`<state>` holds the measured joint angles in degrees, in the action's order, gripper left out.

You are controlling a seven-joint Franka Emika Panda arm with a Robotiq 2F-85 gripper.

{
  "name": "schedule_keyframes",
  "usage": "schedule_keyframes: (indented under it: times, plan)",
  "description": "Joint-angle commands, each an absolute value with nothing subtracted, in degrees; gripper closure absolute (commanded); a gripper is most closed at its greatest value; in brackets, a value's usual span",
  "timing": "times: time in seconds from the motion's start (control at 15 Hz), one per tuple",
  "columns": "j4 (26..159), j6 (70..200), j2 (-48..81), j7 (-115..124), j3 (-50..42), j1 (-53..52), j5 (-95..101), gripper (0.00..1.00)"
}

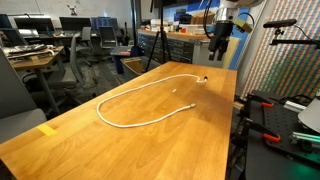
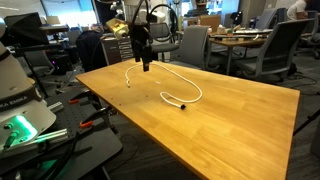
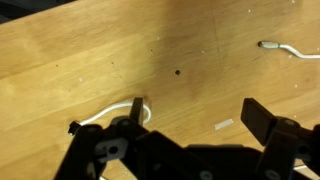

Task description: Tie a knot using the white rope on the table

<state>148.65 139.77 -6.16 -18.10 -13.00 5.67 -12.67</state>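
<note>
Office-lab space, seemingly: desks (image 1: 30,58), monitors (image 1: 73,22), swivel chairs (image 2: 190,45), tripod (image 1: 158,45).

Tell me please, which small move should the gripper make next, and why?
Probably lower onto the near end of the white rope: the gripper hangs open and empty above the table, and the rope lies as an open, unknotted loop.

You are looking at the white rope (image 1: 100,108) (image 2: 198,90) lying slack on the tabletop (image 1: 100,150) (image 2: 240,120), unknotted. It is curving in one long open loop in both exterior views. Its two ends are lying apart, not crossing. The light-brown wooden top is showing a small yellow tape mark (image 1: 47,129) near its left edge.
</note>
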Motion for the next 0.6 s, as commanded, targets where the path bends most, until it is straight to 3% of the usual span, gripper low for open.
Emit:
schedule_keyframes:
  times: [0.0, 0.53]
  plan:
    - [148.0, 139.7, -5.4, -18.7, -12.2, 6.5, -13.9, 0.0]
    - [151.0, 167.5, 6.8, -22.8, -9.8, 7.1, -6.3, 0.0]
